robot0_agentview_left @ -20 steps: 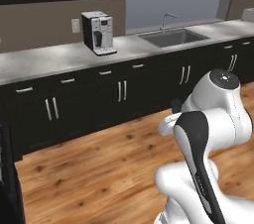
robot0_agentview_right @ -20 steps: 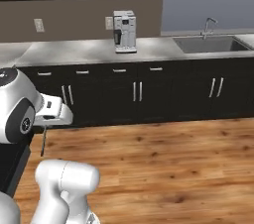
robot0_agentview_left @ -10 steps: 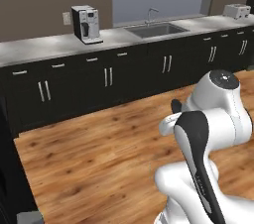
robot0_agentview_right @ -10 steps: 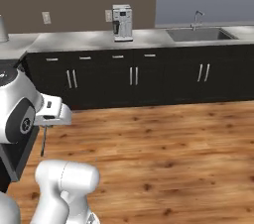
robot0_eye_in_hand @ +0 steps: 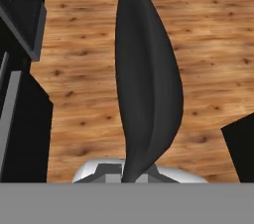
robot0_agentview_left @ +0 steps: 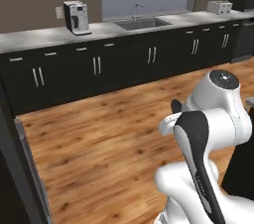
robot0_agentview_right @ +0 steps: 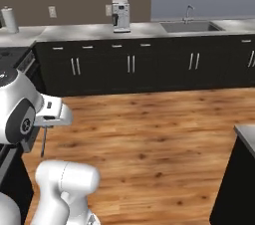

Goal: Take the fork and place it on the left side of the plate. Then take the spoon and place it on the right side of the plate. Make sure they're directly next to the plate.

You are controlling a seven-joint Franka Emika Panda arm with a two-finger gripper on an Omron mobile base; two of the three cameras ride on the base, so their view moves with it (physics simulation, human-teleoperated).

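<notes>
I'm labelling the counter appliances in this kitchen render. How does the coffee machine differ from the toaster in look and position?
The coffee machine is tall and upright, silver with a dark front recess; the toaster is low, boxy and plain pale silver. The coffee machine stands left of the sink, beside a wall outlet; the toaster sits far to the sink's right, beside a dark appliance. Both rest on the same grey countertop against the back wall.

Even, soft rendered light fills the kitchen, with no hard shadows on the wood floor (robot0_agentview_left: 99, 139). The grey surface (robot0_agentview_right: 89, 31) along the back wall shows pale sheen, brightest near the sink (robot0_agentview_right: 191, 26). The dark cabinets (robot0_agentview_left: 124, 64) stay flat and nearly black, detail lost. All pictures are low in resolution and slightly soft, with jagged edges; no lens distortion shows.
</notes>
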